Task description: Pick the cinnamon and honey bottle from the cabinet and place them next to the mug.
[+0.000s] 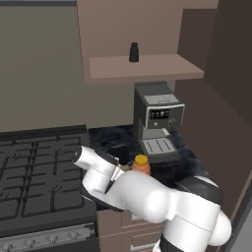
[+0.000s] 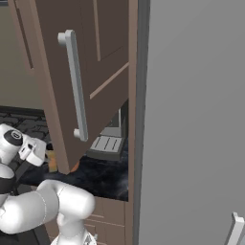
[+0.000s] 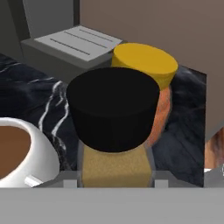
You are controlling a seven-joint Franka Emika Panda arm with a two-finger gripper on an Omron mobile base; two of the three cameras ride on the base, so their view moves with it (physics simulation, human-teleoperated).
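In the hand view the cinnamon [image 3: 114,131], an amber bottle with a black cap, stands upright between my fingertips, close in front of the camera. My gripper [image 3: 113,179] is shut on the bottle's body. The honey bottle [image 3: 151,72], an orange jar with a yellow lid, stands just behind it on the dark marble counter. The white mug [image 3: 33,151] with brown liquid sits immediately to the left. From the left base view the honey bottle [image 1: 141,165] stands beside my gripper [image 1: 120,167] in front of the coffee machine. The cabinet [image 1: 142,66] above has an open shelf.
A short all-black bottle [image 1: 133,51] stands on the cabinet shelf. The coffee machine [image 1: 155,120] sits behind the jar. A stove [image 1: 39,172] lies to the left. The open cabinet door [image 2: 81,81] and a tall grey panel [image 2: 191,119] block much of the right base view.
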